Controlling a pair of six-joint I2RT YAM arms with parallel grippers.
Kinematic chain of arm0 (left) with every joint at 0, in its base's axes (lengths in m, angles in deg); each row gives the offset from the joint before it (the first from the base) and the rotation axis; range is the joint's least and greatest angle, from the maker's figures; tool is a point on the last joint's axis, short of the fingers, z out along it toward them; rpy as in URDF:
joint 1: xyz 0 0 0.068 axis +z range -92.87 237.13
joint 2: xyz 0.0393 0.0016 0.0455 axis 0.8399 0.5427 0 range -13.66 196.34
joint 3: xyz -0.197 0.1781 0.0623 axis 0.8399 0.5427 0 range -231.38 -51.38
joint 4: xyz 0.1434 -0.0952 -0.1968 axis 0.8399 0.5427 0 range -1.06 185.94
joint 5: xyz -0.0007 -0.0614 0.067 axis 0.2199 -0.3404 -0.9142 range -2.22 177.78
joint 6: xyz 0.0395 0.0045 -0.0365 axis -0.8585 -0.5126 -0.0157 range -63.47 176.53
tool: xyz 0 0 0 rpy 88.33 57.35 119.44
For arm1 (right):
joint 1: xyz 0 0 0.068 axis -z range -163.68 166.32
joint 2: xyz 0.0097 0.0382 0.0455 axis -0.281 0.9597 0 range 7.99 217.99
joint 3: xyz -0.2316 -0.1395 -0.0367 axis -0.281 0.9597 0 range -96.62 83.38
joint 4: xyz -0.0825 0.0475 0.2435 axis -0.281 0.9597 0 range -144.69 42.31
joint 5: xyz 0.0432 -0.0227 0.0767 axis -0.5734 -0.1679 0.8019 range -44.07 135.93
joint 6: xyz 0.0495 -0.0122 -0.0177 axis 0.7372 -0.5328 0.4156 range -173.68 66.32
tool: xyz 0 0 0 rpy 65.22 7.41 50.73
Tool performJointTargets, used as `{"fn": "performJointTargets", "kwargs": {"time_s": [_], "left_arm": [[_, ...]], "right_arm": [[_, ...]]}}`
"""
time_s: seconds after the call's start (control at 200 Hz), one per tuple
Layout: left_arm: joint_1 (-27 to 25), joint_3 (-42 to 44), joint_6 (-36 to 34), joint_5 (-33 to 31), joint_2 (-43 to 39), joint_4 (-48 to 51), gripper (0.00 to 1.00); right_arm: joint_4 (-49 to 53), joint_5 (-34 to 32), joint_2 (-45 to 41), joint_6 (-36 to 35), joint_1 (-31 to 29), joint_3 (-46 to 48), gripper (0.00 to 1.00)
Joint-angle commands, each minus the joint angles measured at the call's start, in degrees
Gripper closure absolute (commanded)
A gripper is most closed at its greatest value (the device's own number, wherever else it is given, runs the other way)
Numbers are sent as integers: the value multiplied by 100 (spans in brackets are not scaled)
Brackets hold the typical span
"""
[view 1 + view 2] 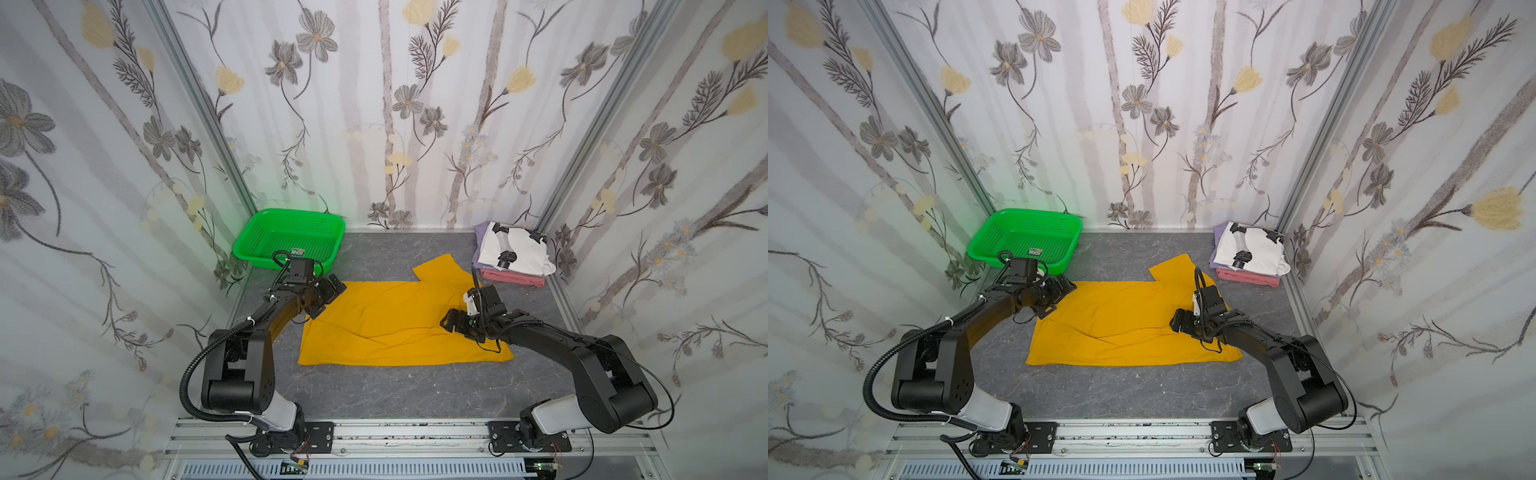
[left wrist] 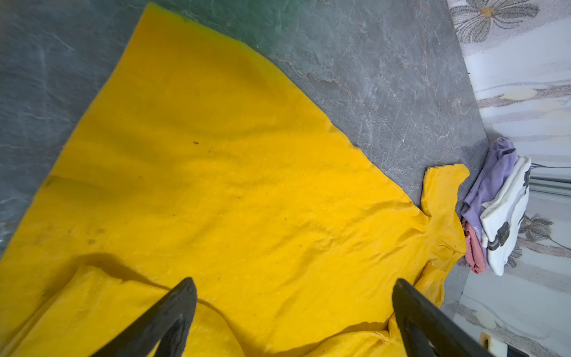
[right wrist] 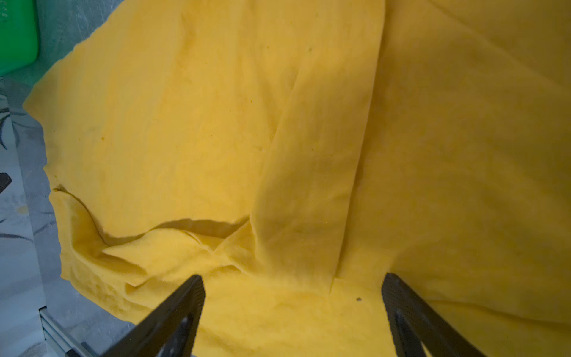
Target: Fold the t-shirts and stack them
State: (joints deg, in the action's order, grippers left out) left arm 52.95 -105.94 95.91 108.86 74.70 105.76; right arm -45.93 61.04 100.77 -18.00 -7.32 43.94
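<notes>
Stock of tees, four in all. Three we count as done: white tee with black figures point(image 1: 517, 249) on top, lavender tee point(image 1: 482, 241) under it, salmon-pink tee point(image 1: 515, 277) lowest, folded and piled in the far right corner of the tabletop point(image 1: 395, 390).

Fourth, mustard-yellow tee point(image 1: 395, 324), lies spread over the middle of the tabletop, one sleeve pointing toward the pile. A long crease crosses its near half, and the near right sleeve seems tucked in (the wrist views sit too close for us to be sure). We judge it barely begun: the folds remain, then the lift onto the pile.

Left gripper point(image 1: 326, 297) hovers over the tee's far left corner, jaws wide, holding nothing. Right gripper point(image 1: 448, 321) sits low over the tee's right side, jaws likewise apart, nothing between them.

Green basket point(image 1: 291, 237): far left corner, no cloth in it.

Surface: grey marbled sheet, flat. Room: floral-papered walls point(image 1: 395, 104) on three sides, aluminium rail point(image 1: 415, 436) along the near edge.
</notes>
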Motion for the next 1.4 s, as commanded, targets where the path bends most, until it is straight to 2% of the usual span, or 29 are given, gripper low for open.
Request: {"fn": "performJointTargets", "kwargs": {"time_s": [0.0, 0.24, 0.345, 0.495, 0.655, 0.714, 0.934, 1.114, 1.219, 1.394], "left_arm": [[6, 33, 22, 17, -62, -70, 0], [18, 69, -18, -8, -130, -21, 0], [23, 39, -2, 5, -98, -39, 0], [40, -20, -21, -23, -152, 43, 0], [101, -14, -79, -83, -252, 123, 0], [114, -11, -88, -61, -269, 145, 0], [85, 69, 30, 127, -150, -120, 0], [-146, 94, 88, 119, -19, -176, 0], [-284, 241, 227, 3, -7, -159, 0], [-304, 337, 356, -70, 66, -317, 0]], "right_arm": [[-548, 222, 114, 209, -64, 11, 9], [-871, 494, 576, 262, -172, -282, 9], [-874, 724, 885, 231, -259, -1202, 10], [178, 536, 1520, -147, -446, -3315, 9], [322, 907, 2069, -196, -467, -4389, 9], [286, 734, 1915, -198, -466, -4091, 8], [-333, 365, 800, 101, -356, -1760, 4], [-447, 45, -89, 319, -269, -108, 0], [-364, -118, -638, 452, -248, 461, 0], [-50, -563, -950, 722, -242, 960, 0]]}}
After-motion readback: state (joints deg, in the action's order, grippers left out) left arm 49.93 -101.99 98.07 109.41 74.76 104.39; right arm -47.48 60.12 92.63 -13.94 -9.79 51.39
